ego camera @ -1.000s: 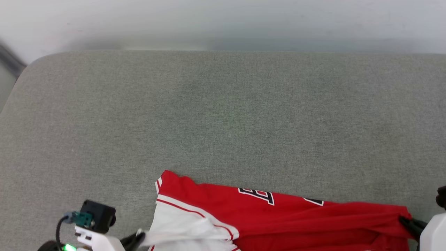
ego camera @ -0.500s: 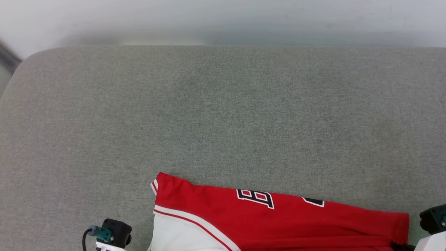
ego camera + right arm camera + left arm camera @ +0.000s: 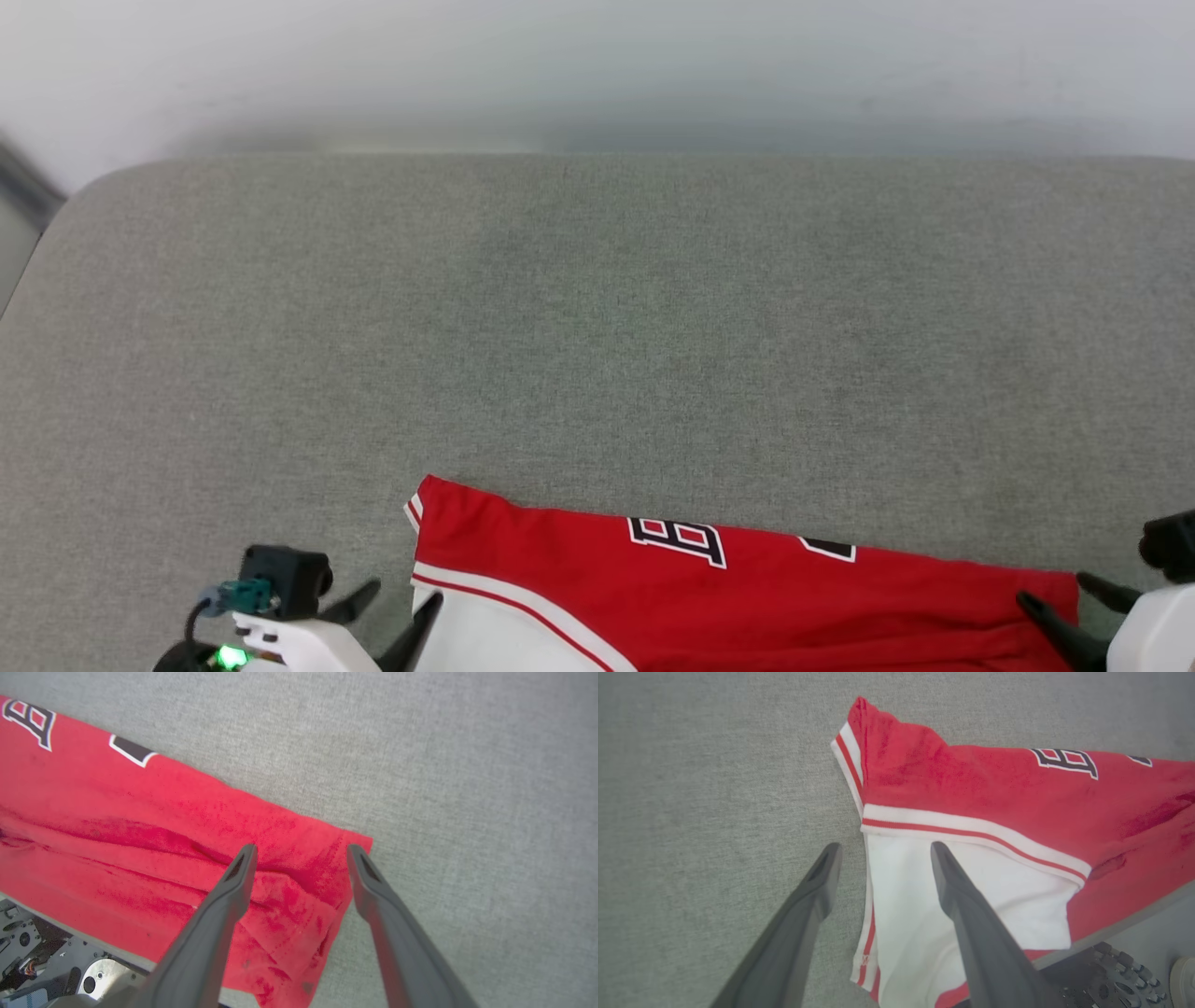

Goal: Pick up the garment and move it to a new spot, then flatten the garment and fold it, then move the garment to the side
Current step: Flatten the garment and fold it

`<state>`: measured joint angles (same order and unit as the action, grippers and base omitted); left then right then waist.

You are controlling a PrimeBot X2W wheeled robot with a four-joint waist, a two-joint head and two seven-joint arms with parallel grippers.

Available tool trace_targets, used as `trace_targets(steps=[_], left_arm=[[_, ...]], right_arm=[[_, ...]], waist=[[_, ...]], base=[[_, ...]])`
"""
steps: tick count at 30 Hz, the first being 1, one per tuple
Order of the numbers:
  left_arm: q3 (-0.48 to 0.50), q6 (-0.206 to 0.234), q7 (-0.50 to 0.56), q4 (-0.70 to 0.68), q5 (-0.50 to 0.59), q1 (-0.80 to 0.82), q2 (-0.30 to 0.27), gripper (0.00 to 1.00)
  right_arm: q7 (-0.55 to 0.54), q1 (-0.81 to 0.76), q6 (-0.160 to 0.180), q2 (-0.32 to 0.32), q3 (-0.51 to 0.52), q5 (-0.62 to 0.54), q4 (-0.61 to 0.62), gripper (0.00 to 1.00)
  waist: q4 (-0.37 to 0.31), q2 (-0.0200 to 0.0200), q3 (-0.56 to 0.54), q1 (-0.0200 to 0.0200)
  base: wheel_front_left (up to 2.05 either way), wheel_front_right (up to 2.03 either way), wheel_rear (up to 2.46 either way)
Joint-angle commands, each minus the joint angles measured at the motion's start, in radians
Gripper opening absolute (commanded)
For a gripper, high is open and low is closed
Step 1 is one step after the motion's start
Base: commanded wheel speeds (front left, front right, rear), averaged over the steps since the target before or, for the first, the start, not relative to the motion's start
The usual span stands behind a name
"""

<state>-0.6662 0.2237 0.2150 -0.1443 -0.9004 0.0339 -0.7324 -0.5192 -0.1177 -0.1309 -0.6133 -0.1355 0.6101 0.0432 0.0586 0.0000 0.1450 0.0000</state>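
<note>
Left gripper: nearest, low left; jaws spread wide, holding nothing; one finger over the white sleeve, the other over bare grey just beside it.
Right gripper: low right; also wide open, straddling the red hem corner.
Contact: can't tell if any fingertip touches cloth.
Garment: red shirt lying along the near edge of the surface, sleeve end left, hem end right, creased near the hem.
Print: partial black-and-white letters on the far side.
Surface: grey padded top, rounded far-left corner.
Wall: pale, behind.
</note>
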Motion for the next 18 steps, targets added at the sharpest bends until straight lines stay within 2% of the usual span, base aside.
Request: trace_targets(steps=[1, 4, 8, 11, 15, 18], left_arm=[[0.020, 0.011, -0.042, -0.009, 0.016, 0.016, 0.010, 1.00], [0.054, 0.048, -0.124, -0.021, 0.057, 0.012, 0.009, 1.00], [0.131, 0.097, -0.309, -0.038, 0.094, -0.008, 0.056, 1.00], [0.174, 0.157, -0.423, -0.024, 0.163, -0.026, 0.064, 1.00], [0.232, 0.216, -0.476, -0.040, 0.257, -0.041, 0.115, 1.00], [0.289, 0.216, -0.481, -0.067, 0.337, -0.054, 0.168, 1.00]], right_arm=[[-0.004, 0.013, 0.000, 0.012, 0.020, 0.015, 0.018, 1.00], [-0.024, 0.003, 0.000, 0.064, 0.092, 0.045, 0.046, 1.00], [-0.074, -0.043, 0.000, 0.153, 0.198, 0.034, 0.066, 1.00], [-0.107, -0.066, 0.000, 0.223, 0.261, 0.022, 0.077, 1.00], [-0.140, -0.092, 0.000, 0.306, 0.342, -0.021, 0.062, 1.00], [-0.156, -0.078, 0.000, 0.369, 0.394, -0.052, 0.044, 1.00]], waist=[[-0.003, 0.0000, -0.017, 0.0000], [-0.007, 0.0000, -0.037, 0.0000], [-0.007, 0.0000, -0.051, 0.0000], [-0.006, 0.0000, -0.051, 0.0000], [-0.001, 0.0000, -0.041, 0.0000], [0.007, 0.0000, -0.029, 0.0000]], base=[[0.00, 0.00, 0.00], [0.00, 0.00, 0.00], [0.00, 0.00, 0.00], [0.00, 0.00, 0.00], [0.00, 0.00, 0.00], [0.00, 0.00, 0.00]])
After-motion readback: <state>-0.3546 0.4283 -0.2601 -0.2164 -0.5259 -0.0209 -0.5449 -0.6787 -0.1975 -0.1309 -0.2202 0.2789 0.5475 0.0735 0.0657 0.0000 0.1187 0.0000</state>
